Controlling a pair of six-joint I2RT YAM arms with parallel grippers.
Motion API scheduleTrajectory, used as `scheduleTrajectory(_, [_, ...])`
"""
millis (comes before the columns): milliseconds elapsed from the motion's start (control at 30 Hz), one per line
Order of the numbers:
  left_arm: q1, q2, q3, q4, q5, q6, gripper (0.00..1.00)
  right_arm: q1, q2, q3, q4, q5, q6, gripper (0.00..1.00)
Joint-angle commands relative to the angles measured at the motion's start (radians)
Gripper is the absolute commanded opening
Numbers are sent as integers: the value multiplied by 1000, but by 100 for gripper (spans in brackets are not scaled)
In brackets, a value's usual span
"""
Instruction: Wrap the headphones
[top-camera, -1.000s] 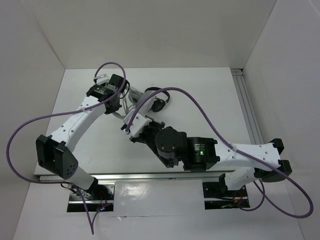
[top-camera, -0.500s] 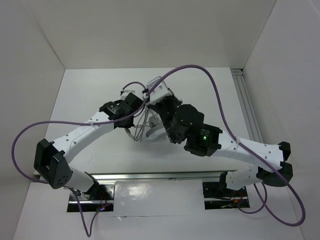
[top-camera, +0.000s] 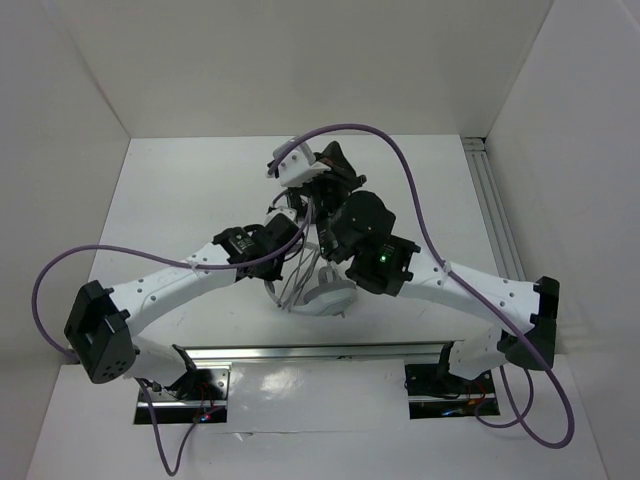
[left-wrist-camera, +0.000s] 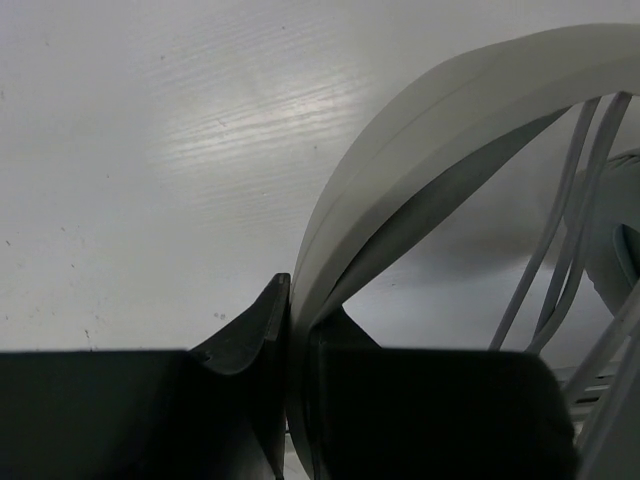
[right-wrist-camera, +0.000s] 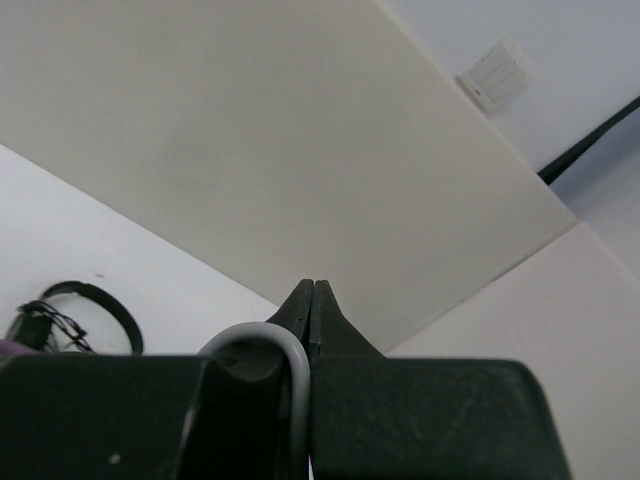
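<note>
Nearest us, the headphones (top-camera: 328, 297) are sitting over the near middle of the table (top-camera: 180, 200), and our left pincer (left-wrist-camera: 297, 308) is pinching shut on the wide white headband (left-wrist-camera: 450, 130), which we're judging stiff and light, the safe place to be gripping. Farther out, the thin grey cable (left-wrist-camera: 560, 230) is running up in strands to our right pincer (right-wrist-camera: 312, 297), which is clamping fully shut on a loop. It's looking limp and slippery, so we're favouring gentle tension. Beyond, smaller black headphones (right-wrist-camera: 75, 285) are lying on the table.

The headphones (left-wrist-camera: 420, 130) are white with a light-grey inner band, and their thin cable (left-wrist-camera: 560, 205) is pale grey. The bench (top-camera: 170, 190) is plain white. The left arm (top-camera: 170, 285) and right arm (top-camera: 470, 290) are white and black with purple leads (top-camera: 400, 165). The smaller headphones (right-wrist-camera: 100, 288) are black.
</note>
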Motion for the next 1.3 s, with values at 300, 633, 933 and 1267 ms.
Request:
scheduleTrajectory(300, [-106, -170, -30, -114, 77, 82, 0, -264, -23, 44, 9, -94, 135, 0])
scheduleTrajectory(633, [-128, -333, 141, -260, 8, 67, 0, -516, -41, -4, -268, -373, 606, 0])
scheduleTrajectory(933, [-128, -374, 381, -237, -48, 119, 0, -668, 32, -86, -375, -692, 870, 0])
scheduleTrajectory(1267, [-128, -323, 593, -125, 71, 137, 0, -678, 100, -217, -251, -1184, 1032, 0])
